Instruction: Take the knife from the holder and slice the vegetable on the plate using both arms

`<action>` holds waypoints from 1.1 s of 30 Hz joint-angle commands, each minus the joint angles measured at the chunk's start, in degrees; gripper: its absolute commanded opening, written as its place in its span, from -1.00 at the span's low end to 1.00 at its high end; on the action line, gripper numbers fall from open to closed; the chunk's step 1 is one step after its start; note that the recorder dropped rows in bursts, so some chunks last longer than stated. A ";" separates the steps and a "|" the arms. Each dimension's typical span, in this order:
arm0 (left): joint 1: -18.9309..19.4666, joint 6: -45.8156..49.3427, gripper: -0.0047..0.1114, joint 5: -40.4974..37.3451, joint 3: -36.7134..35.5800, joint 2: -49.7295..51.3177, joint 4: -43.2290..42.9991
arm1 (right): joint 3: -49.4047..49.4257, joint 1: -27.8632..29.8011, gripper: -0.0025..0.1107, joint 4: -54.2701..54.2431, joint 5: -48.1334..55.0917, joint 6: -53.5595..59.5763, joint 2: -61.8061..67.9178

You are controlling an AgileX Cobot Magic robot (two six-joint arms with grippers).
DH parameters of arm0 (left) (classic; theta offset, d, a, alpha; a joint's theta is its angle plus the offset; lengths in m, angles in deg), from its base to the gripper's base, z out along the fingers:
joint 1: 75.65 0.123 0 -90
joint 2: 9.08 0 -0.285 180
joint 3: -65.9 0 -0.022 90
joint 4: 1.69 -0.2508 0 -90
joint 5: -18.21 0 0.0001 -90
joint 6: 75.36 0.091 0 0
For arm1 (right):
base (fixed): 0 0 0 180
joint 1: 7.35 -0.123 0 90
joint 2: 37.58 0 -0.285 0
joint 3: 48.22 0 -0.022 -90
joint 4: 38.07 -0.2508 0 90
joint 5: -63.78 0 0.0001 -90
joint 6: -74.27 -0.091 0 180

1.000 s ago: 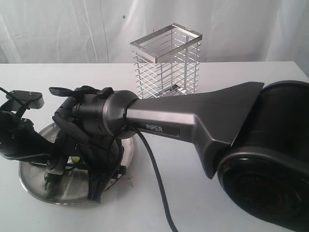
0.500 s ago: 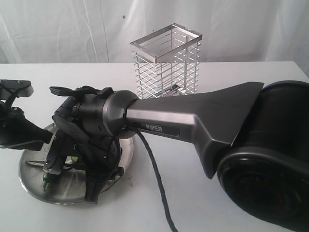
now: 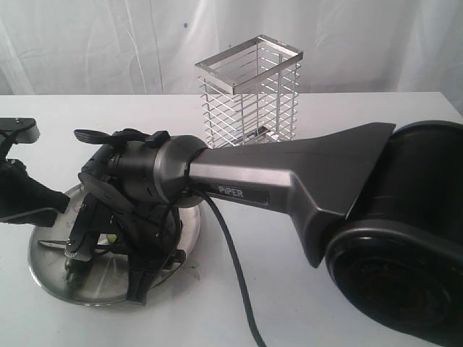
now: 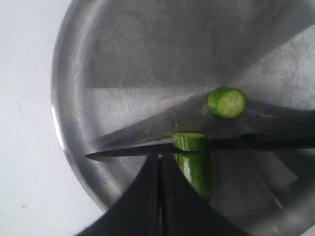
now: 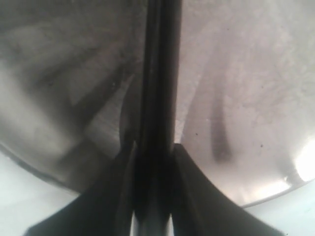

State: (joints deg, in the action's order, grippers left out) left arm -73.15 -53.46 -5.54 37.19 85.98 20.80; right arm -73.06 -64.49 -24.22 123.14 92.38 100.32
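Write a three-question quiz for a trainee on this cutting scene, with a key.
1. True or false: the knife stands in the holder.
2. How many cut slices of the vegetable lie on the plate clear of the blade? A: none. B: one. C: four.
3. Fill in: the right gripper is shut on the ____.
Key: 1 false, it lies across the vegetable. 2 B. 3 knife.

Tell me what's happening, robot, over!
Left claw shut, empty. Right claw shut on knife, across cucumber. One slice cut off. Nothing in the way.
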 commanded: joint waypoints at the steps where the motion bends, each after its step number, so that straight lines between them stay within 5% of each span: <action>1: 0.23 1.08 -0.92 -1.13 0.06 2.18 1.76 | -0.13 -0.16 -0.96 -0.36 0.39 0.31 -0.28; 19: 0.23 8.12 -0.92 3.04 0.06 13.94 8.80 | -0.13 -0.16 -0.96 -0.36 0.79 0.31 -0.28; 33: 0.23 8.36 -0.92 3.16 0.26 5.26 8.68 | -0.13 -0.16 -0.96 0.01 3.76 0.09 -1.13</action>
State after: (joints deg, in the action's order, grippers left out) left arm -72.75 -45.15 -1.63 37.69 93.76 29.56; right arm -73.06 -64.60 -24.01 126.09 91.76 100.19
